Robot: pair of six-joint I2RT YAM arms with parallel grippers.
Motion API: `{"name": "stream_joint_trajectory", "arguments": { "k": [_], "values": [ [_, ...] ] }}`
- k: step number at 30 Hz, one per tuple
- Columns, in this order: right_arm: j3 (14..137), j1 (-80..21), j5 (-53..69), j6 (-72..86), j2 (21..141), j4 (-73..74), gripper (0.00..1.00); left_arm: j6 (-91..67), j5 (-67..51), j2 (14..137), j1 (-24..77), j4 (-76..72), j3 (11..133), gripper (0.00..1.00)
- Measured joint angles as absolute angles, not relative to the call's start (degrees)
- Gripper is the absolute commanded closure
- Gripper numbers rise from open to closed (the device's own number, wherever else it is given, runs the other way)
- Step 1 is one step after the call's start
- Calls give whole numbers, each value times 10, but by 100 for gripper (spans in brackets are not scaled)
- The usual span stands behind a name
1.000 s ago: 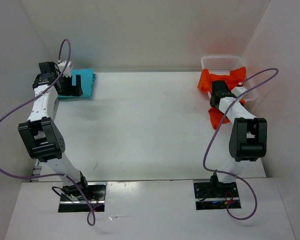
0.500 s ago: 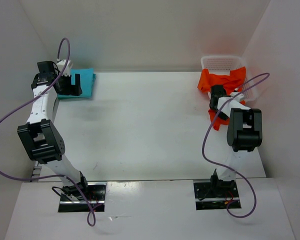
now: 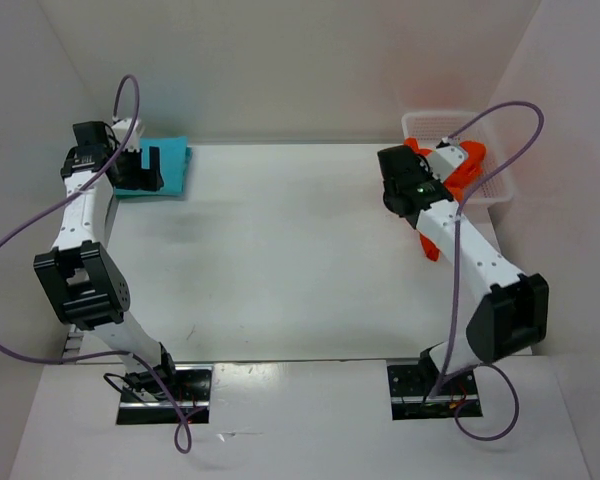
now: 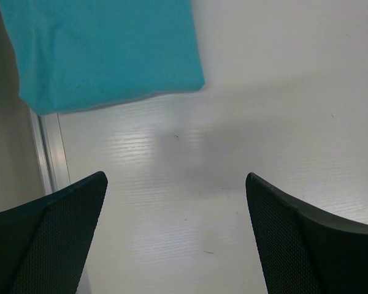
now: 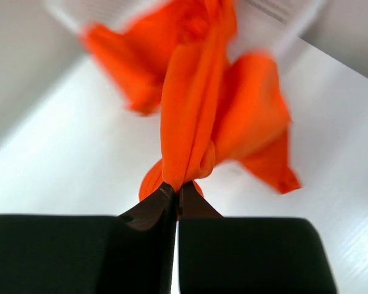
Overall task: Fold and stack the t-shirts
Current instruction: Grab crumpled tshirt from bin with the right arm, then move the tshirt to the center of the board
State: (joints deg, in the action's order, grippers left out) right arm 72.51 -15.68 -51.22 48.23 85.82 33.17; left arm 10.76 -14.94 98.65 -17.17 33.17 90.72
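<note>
Left arm: the left gripper (image 3: 138, 172) sits at the far left corner of the tabletop (image 3: 280, 250), over the near edge of the turquoise-blue t-shirt (image 3: 172, 158). Its fingers (image 4: 61, 233) stand wide apart and hold nothing. In the left wrist view only bare table surface lies between them.

Turquoise-blue t-shirt: it is folded into a flat rectangle and lies against the left edge of the tabletop, in the far left corner. Its near edge is straight, and one corner is visible in the left wrist view. The fingers are not touching the cloth.

Right arm: the right gripper (image 5: 175, 196) reaches toward the far right corner. Its fingertips are pressed together on a bunched fold of the orange-red t-shirt (image 5: 196, 110). No gap shows between them apart from the pinched cloth.

Orange-red t-shirt: it is unfolded and crumpled. From the pinch it runs in a thick rope back toward the white mesh basket (image 3: 430, 122), which stands at the far right corner. Loose lobes hang to either side (the far part is blurred in the right wrist view, so I cannot tell how much lies in the basket). From above, cloth shows at the basket's near rim and again beside the arm near the right edge.
</note>
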Motion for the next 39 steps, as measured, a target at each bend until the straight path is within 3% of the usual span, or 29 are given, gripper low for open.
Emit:
{"name": "stream_joint_trajectory", "arguments": {
  "k": [4,10,17,21,27,28,29,30,32,39],
  "values": [
    [795,-272,-586,481,794,350,100,107,-154,972,-172,333,907,0],
    [931,-425,-688,272,747,220,100,107,-165,943,-172,332,907,0],
    [1182,-440,-582,117,790,150,100,104,-174,914,-195,330,906,0],
    [1430,-441,-511,76,914,181,100,104,-175,907,-205,331,906,0],
    [1471,-444,-416,85,1026,232,99,107,-168,903,-206,334,906,0],
    [1469,-444,-390,90,1052,242,92,108,-168,902,-206,336,906,0],
    [1465,-444,-358,95,1078,255,76,109,-168,901,-207,339,906,0],
    [1461,-444,-328,102,1103,269,29,111,-168,900,-208,341,906,0],
    [1447,-448,-256,105,1153,295,3,117,-166,899,-210,346,906,0],
    [1400,-479,-184,105,1220,442,0,135,-163,893,-216,366,906,0]
  ]
}}
